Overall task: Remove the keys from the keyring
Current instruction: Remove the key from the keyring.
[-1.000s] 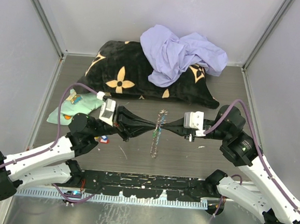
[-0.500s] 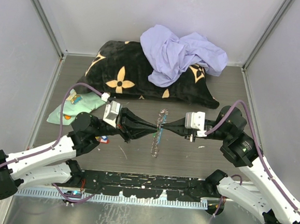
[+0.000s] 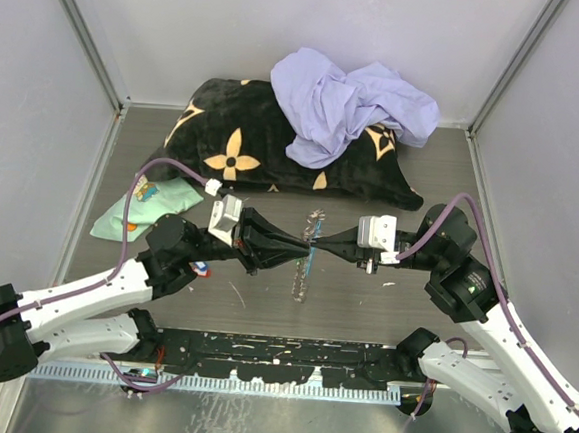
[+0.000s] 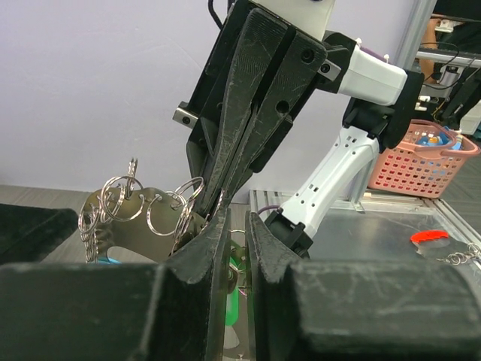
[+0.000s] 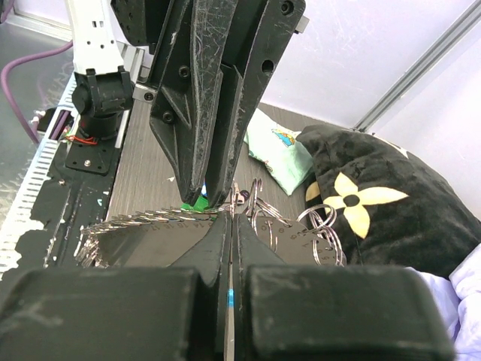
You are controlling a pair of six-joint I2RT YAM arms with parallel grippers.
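Observation:
The keyring hangs upright above the table's middle, a flat plate with several silver split rings through its holes. My right gripper comes in from the right and is shut on the plate's edge. My left gripper meets it from the left. Its fingers stand a narrow slot apart, and a small ring and a green-tagged key sit in that slot. The same green tag shows under the left fingertips in the right wrist view.
At the back lies a black flower-print pillow with a lavender cloth heaped on it. A mint-green cloth lies at the left. A small red and blue tagged piece lies by the left arm. A black rail runs along the near edge.
My left gripper has moved right, up to the keyring, and its fingers have parted very slightly. The right gripper has held its place and grip.

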